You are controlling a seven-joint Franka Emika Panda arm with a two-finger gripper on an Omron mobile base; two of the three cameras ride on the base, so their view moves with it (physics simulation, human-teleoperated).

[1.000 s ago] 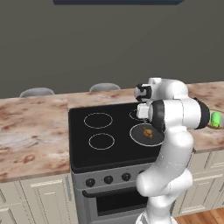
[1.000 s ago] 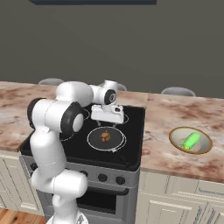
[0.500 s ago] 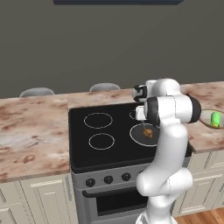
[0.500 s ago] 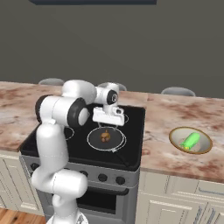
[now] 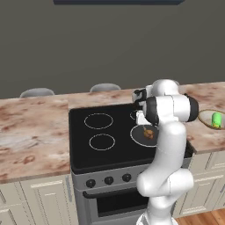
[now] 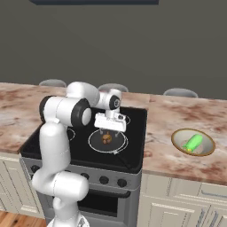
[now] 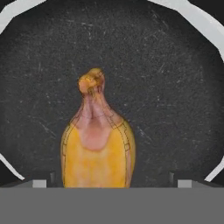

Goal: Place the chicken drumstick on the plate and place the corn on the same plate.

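I read no writing, marbled surface [image 6: 177,119] flanking black stove [image 5: 105,132], fingers [image 6: 107,131] spread above chicken drumstick [image 7: 97,148], corn [image 6: 193,142] at 3 o'clock

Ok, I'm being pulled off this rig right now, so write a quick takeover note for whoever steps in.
Gripper: open, holding nothing, poised just above the chicken drumstick, a finger on either side.
Drumstick lies in the frying pan on the stove's front right burner.
Corn sits in the bowl on the counter right of the stove.
Done: nothing placed.
Left: grasp the drumstick, locate the plate, place it, then the corn.
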